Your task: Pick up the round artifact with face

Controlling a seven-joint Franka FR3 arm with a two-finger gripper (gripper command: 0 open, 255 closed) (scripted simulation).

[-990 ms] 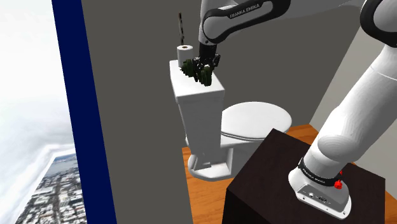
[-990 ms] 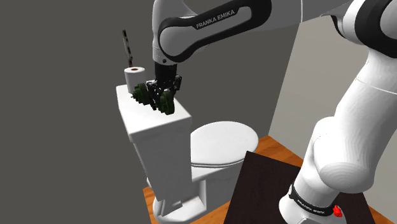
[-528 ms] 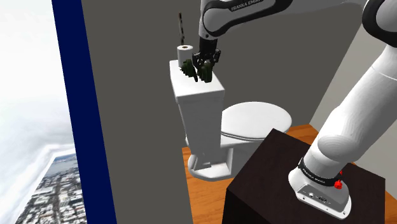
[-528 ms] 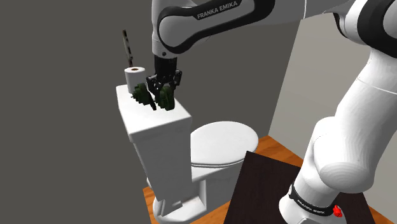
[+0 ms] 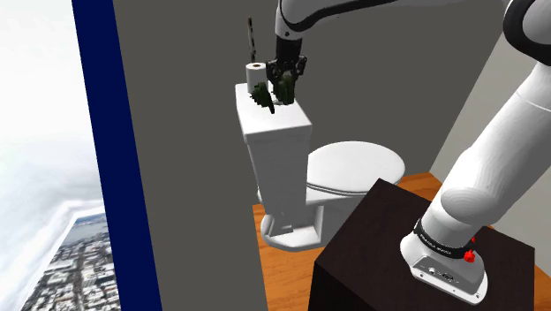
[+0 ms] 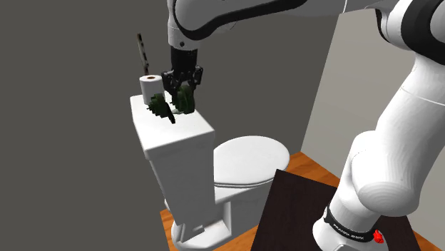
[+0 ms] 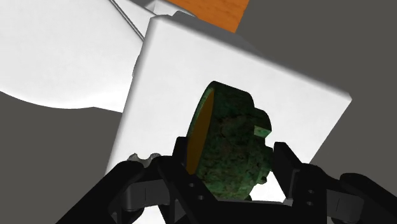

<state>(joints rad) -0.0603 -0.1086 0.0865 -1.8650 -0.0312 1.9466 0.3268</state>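
Bathroom scene with plain grey walls, and right up over the white toilet tank (image 5: 275, 122) the round artifact (image 7: 230, 145) is clamped between the black gripper (image 7: 232, 160) fingers, one on each side of it. It's a mottled dark green disc with a flat orange face on one side, turned on edge. It looks to be held just clear of the tank's lid (image 6: 173, 125), not resting on it. Beside it on the lid sits another dark green lump (image 6: 159, 108), and just behind that stands a white toilet paper roll (image 6: 150, 87), with a thin dark stick (image 6: 142, 48) poking up against the wall. Below the tank is the closed toilet seat lid (image 5: 355, 166) on an orange wood floor (image 5: 422, 184). Down at the shoulder view's lower right is the dark stand (image 5: 371, 261), and a blue strip (image 5: 104, 150) runs along that view's left.
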